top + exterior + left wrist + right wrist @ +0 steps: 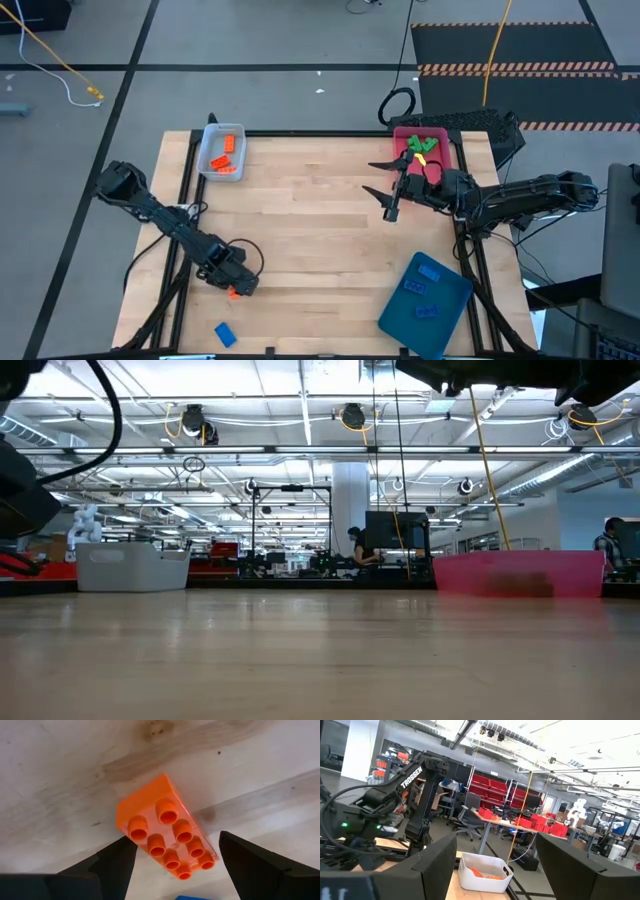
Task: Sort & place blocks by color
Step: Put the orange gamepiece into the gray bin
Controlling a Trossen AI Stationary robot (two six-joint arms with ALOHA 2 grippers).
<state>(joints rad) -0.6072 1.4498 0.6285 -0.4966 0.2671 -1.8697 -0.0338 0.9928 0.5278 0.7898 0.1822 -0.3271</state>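
**Orange brick framed by spread left fingers; sorted bricks lying in three trays**

The left gripper (236,288) is seen low over the wooden table (320,230) toward seven o'clock. Its fingers (112,865) are spread, and an orange block (165,840) lies studs-up on the wood between them, untouched on either side. A blue block (225,334) lies loose on the table nearer six o'clock, just beside the front edge.

The right gripper (388,190) is held above the table at about two o'clock, its fingers spread with nothing between them, just beside the pink tray (446,150). Green blocks (418,147) are gathered in that tray, along with a small yellow piece (421,158).

At eleven o'clock a pale-blue tray (206,152) is set against the table's far edge, with orange blocks (226,152) inside it. At five o'clock a dark-teal tray (400,322) lies at an angle over the table's corner; blue blocks (428,272) rest in it.

In the low view a person (355,546) is made out far back in the room, beyond the table.
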